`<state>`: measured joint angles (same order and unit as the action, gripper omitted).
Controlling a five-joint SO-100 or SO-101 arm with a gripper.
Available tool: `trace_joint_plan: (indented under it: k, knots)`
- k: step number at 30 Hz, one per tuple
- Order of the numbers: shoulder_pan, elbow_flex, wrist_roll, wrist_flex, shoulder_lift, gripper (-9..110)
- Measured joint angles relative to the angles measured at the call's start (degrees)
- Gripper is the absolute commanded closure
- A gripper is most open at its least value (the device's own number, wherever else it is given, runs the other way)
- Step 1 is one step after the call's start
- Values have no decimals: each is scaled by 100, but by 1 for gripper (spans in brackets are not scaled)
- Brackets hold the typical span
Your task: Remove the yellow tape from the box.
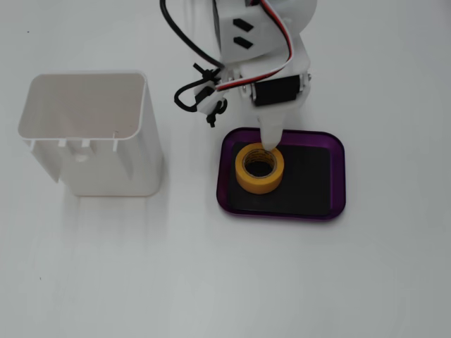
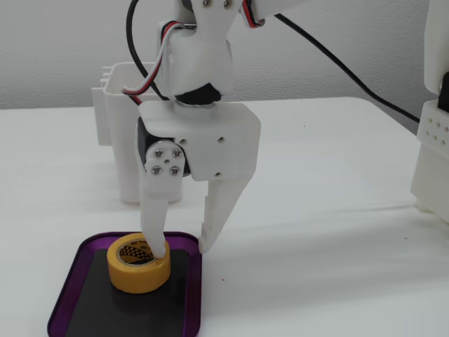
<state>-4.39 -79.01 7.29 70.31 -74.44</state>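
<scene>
The yellow tape (image 1: 260, 167) lies flat in the left half of the purple box (image 1: 340, 179) in a fixed view from above. In a fixed view from the side, the tape (image 2: 138, 265) sits on the box's black bottom, inside its rim (image 2: 66, 295). My white gripper (image 2: 182, 247) stands open over the roll. One fingertip (image 2: 158, 248) is over the tape's rim. The other fingertip (image 2: 207, 244) hangs outside the roll, by the box's right rim. From above, the gripper (image 1: 270, 137) comes in over the box's far edge, and the arm hides its second finger.
A tall white plastic container (image 1: 91, 134) (image 2: 119, 133) stands left of the box in the view from above, and behind the arm in the side view. A white structure (image 2: 431, 140) stands at the right edge. Black cables hang from the arm.
</scene>
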Motion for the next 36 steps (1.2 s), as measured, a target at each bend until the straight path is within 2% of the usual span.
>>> trace_joint_plan:
  k: [23, 36]
  knots:
    - [202, 448, 9, -141, 26, 89]
    - [413, -422, 70, -765, 26, 89]
